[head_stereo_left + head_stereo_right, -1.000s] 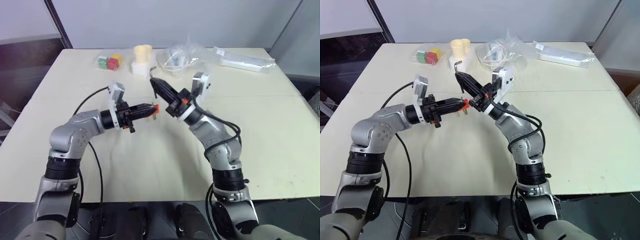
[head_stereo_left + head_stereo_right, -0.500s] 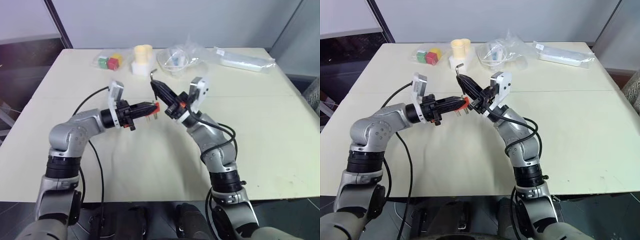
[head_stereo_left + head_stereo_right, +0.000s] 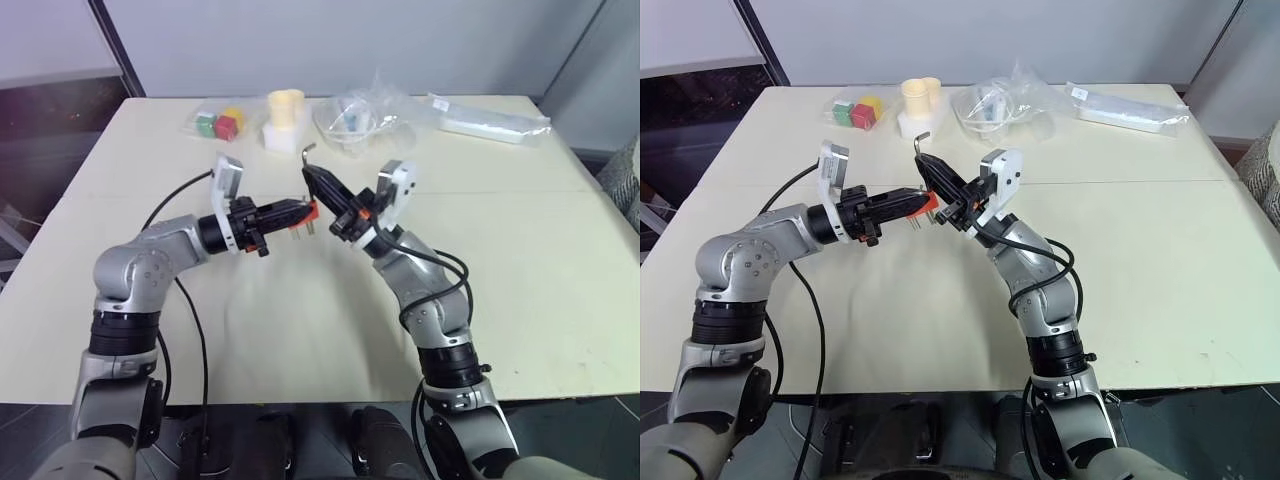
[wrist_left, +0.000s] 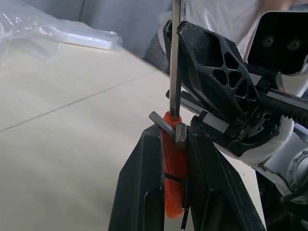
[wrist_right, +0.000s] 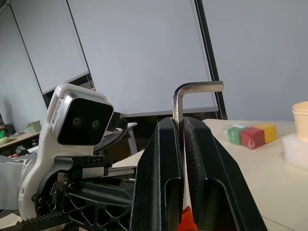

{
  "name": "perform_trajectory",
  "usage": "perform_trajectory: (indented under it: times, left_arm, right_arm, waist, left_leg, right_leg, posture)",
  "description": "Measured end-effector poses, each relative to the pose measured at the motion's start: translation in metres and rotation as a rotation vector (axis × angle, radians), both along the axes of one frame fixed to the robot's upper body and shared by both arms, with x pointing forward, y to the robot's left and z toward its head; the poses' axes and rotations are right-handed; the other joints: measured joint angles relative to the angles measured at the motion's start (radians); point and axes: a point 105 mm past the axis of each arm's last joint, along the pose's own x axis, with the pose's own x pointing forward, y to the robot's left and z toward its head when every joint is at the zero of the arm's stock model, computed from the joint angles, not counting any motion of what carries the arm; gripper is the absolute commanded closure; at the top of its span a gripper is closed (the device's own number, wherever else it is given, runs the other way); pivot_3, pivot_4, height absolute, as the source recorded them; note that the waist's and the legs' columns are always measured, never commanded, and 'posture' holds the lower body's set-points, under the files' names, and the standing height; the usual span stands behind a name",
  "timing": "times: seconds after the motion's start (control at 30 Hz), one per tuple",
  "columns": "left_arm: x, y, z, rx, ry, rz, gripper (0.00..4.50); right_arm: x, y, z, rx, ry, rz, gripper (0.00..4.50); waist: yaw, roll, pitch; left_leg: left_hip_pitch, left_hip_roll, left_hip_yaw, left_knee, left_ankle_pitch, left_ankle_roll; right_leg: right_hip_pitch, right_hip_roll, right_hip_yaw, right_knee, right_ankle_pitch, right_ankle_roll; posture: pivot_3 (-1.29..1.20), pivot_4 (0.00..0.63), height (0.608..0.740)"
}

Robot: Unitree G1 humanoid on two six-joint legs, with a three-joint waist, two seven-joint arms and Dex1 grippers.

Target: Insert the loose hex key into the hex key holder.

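Loose hex key (image 5: 179,103) at hex key holder (image 4: 174,163)

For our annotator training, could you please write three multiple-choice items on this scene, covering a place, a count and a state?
1. Where is the small orange-red plastic hex key holder?
A. lying on the table
B. between the left gripper's fingers
C. inside the cream cup

2. How many coloured cubes sit at the table's far edge?
A. one
B. three
C. six

3. What is the right gripper doing?
A. hanging open
B. shut on nothing
C. shut on the thin grey L-bent metal hex key

Answers: 1 B, the left wrist view shows the holder clamped between its fingers; 2 B, green, red and yellow; 3 C, the key's bend rises from between its closed fingers.
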Motion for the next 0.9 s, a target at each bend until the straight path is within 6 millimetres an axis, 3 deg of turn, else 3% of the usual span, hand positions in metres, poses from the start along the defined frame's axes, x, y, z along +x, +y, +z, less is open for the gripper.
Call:
perform_trajectory:
  times: [0.9]
  left_arm:
    - [0.0029, 0.0012, 0.0027, -0.03, 0.026, 0.014, 4.38]
  right_arm:
    - [-0.0072, -0.0093, 0.0033, -0.072, -0.083, -0.054, 4.44]
  waist:
    - [0.001, 0.0, 0.0]
  left_leg:
    - [0.0, 0.0, 0.0, 0.0, 0.0, 0.0]
  right_leg:
    - [0.0, 0.0, 0.0, 0.0, 0.0, 0.0]
  posture:
    - [0.0, 0.15, 0.74]
